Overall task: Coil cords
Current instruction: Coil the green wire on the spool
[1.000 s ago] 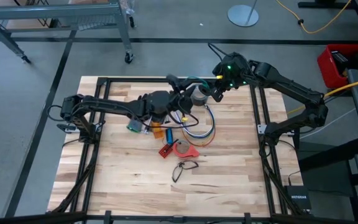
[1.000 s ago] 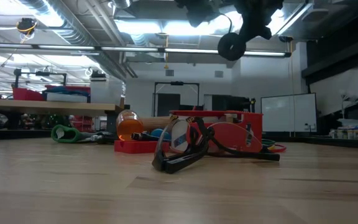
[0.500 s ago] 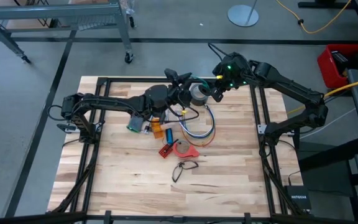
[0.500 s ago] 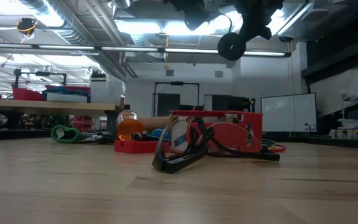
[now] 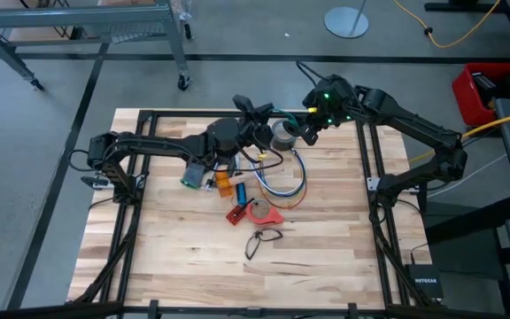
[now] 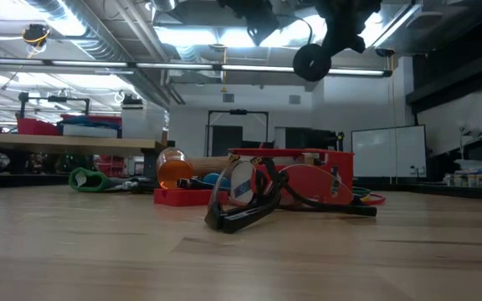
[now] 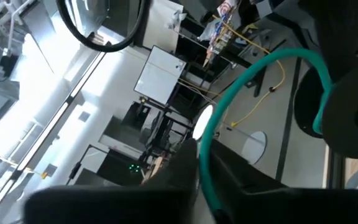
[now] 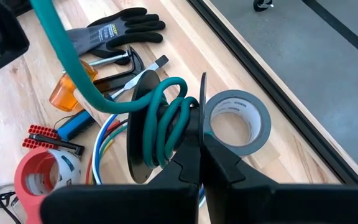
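Note:
A green cord [image 8: 166, 118] is wound on a black spool [image 8: 143, 127] that my right gripper [image 8: 201, 146] is shut on, high above the table's far middle [image 6: 312, 61]. The cord's free run [image 5: 277, 113] leads to my left gripper [image 5: 253, 113], which is closing on it. The loose loop of blue, grey-white and red-orange cords [image 5: 283, 182] lies flat on the table below, touched by no gripper; it also shows in the right wrist view [image 8: 107, 146]. My left gripper has the green cord's free run [image 7: 205, 168] between its closing fingers; the fingers themselves hide the place of contact. The cord runs in a slack arc from there to the spool, clear of the table. My right gripper pinches the spool's thin flange [image 8: 202, 99] between its two fingers, at the flange's edge. The spool is lifted clear of the table, its axis about level, and the green coil sits beside the fingers.
A grey duct tape roll [image 5: 283, 135] lies under the two grippers. Black gloves [image 8: 123, 28], a hammer [image 8: 114, 62], an orange piece [image 5: 224, 183], a red tape dispenser [image 5: 262, 211] and safety glasses [image 5: 262, 239] lie around the table's middle.
My left gripper has moved a little toward the table's far edge and is now closing on the green cord. My right gripper and the spool have kept still.

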